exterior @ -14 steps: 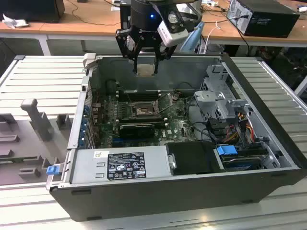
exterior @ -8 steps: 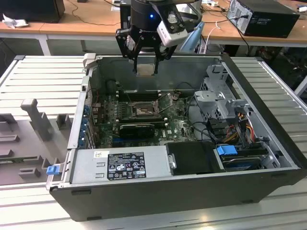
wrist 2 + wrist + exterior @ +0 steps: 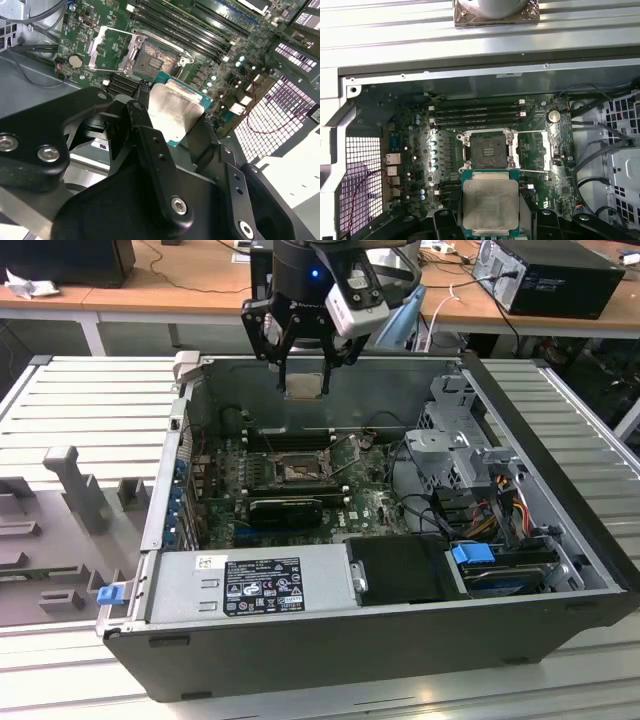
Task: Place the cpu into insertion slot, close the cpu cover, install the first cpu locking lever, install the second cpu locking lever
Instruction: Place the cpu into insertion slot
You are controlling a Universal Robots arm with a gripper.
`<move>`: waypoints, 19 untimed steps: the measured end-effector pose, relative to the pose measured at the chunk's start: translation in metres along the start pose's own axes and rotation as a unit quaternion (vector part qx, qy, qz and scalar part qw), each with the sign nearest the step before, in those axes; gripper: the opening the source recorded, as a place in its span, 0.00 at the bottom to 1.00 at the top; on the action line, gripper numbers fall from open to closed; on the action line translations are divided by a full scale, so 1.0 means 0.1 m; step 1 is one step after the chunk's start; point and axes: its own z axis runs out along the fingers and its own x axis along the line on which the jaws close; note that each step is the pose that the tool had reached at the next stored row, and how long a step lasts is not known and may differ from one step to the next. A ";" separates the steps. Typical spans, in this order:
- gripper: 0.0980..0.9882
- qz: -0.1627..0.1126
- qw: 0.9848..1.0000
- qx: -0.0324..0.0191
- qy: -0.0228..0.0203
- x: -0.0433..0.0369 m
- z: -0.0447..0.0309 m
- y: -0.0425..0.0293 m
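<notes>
- I have the cpu (image 3: pixel 303 387) up in the air, clamped in the tool (image 3: pixel 303 380); in the exterior view it hangs over the open case, level with the case's far wall and well clear of the board below.
- The tool is clenched on the cpu: in both wrist views its jaws press against two opposite edges of the chip (image 3: pixel 490 202), whose metallic face is turned toward the cameras (image 3: pixel 175 112).
- The insertion slot (image 3: pixel 489 151) lies beneath and apart from the cpu, with its contact field bare inside the dark frame.
- In the first wrist view the cpu sits just in front of the slot, edges roughly square to it.
- The cpu cover (image 3: pixel 111 50) is swung back off the slot and lies to one side of it, its central opening showing green board through it.
- The slot sits in the green motherboard (image 3: pixel 375 502), with the long black memory slots (image 3: pixel 475 112) just beside it on the side away from the tool.
- A round coin battery (image 3: pixel 553 116) sits on the board past the swung-back cover.
- The case (image 3: pixel 350 645) lies on its side with the panel off; a grey power supply (image 3: pixel 320 570) runs along its near wall in the exterior view.
- The case rests on a ribbed grey counter (image 3: pixel 90 410).
</notes>
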 end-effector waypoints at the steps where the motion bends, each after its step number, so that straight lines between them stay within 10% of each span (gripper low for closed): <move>1: 0.50 0.003 1.000 0.000 0.000 0.000 0.000 0.000; 19: 0.50 0.027 1.000 -0.001 -0.002 0.000 0.000 0.000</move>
